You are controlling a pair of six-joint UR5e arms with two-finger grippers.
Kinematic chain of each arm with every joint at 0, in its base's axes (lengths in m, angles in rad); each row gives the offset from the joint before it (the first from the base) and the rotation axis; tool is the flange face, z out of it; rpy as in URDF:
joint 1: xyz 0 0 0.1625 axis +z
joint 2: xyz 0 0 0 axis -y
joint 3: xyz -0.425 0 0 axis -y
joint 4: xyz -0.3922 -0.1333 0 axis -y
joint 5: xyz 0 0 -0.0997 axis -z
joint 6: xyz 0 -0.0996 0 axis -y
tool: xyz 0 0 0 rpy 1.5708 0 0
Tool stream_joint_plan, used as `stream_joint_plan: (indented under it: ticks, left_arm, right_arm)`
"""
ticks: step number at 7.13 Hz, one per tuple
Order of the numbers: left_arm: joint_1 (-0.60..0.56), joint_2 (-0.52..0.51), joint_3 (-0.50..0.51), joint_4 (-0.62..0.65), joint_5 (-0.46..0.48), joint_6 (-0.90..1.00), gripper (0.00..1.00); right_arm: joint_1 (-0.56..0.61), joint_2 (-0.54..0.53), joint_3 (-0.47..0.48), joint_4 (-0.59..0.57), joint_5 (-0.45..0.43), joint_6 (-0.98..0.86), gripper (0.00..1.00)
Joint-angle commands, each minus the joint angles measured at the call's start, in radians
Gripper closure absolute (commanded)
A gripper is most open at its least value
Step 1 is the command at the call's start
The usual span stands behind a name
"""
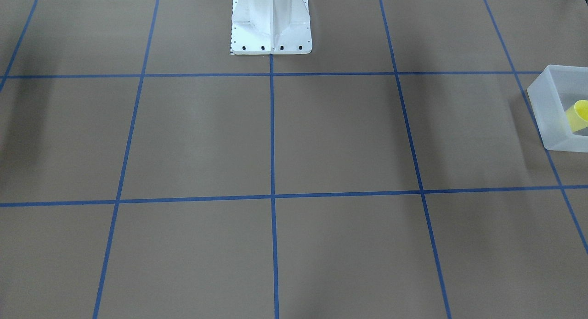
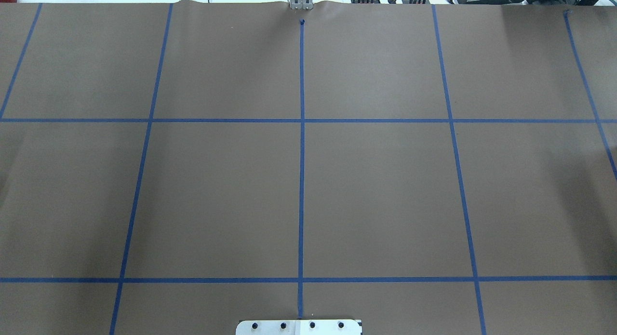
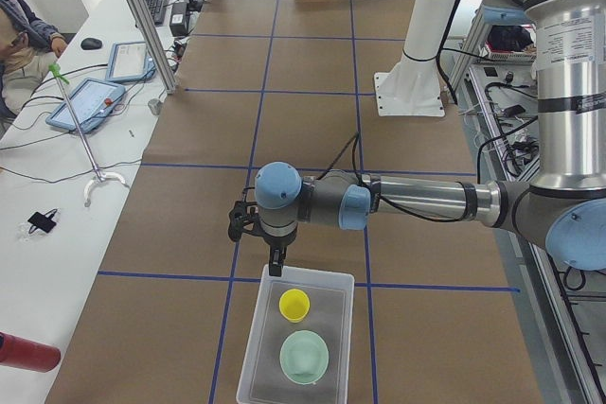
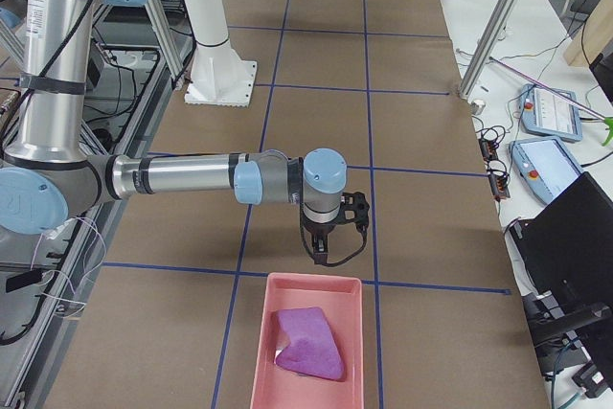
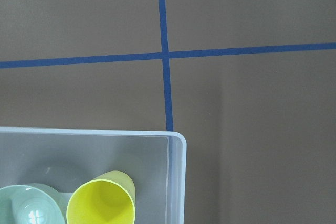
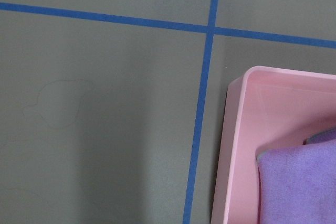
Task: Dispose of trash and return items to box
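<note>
Brown paper ruled into squares by blue tape (image 2: 302,180) covers the table (image 2: 217,195), and the overhead view takes in only its middle squares and the foot of the white pedestal (image 2: 299,327) at the near edge. Only the side views reach the table's ends. At the end on the robot's left stands the box (image 3: 327,276), with the yellow cup (image 3: 294,304) and the mint-green bowl (image 3: 304,357) both inside on its floor, just beside each other, the cup nearer the table's middle. The left hand (image 3: 276,267) hangs fingers-down at the box's rim on the side toward the table's middle, close to the cup. From this side view alone I cannot tell whether it is released or clenched. The left wrist view shows no fingers, just a corner of the box, the cup's open mouth and part of the bowl. The front-facing view catches only a slice of the box, with the cup in it, at that picture's edge. At the opposite end of the table, a pink tray (image 4: 263,323) holds a crumpled purple cloth (image 4: 306,342). The right hand (image 4: 319,256) points down near the tray's rim on the side toward the table's middle, and I cannot tell its state either. The right wrist view shows a corner of that tray and the cloth beside a tape crossing
</note>
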Motion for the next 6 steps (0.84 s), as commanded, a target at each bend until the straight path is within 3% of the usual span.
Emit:
stream_joint_plan:
  ticks: [1,6]
  left_arm:
    - [-0.002,0.011,0.003,-0.019,0.005,-0.001,0.02]
    - [0.000,0.009,0.007,-0.019,0.001,0.002,0.02]
  right_arm:
    - [0.001,0.003,0.001,-0.001,-0.011,-0.004,0.00]
    - [0.002,-0.009,0.002,-0.001,-0.011,-0.004,0.00]
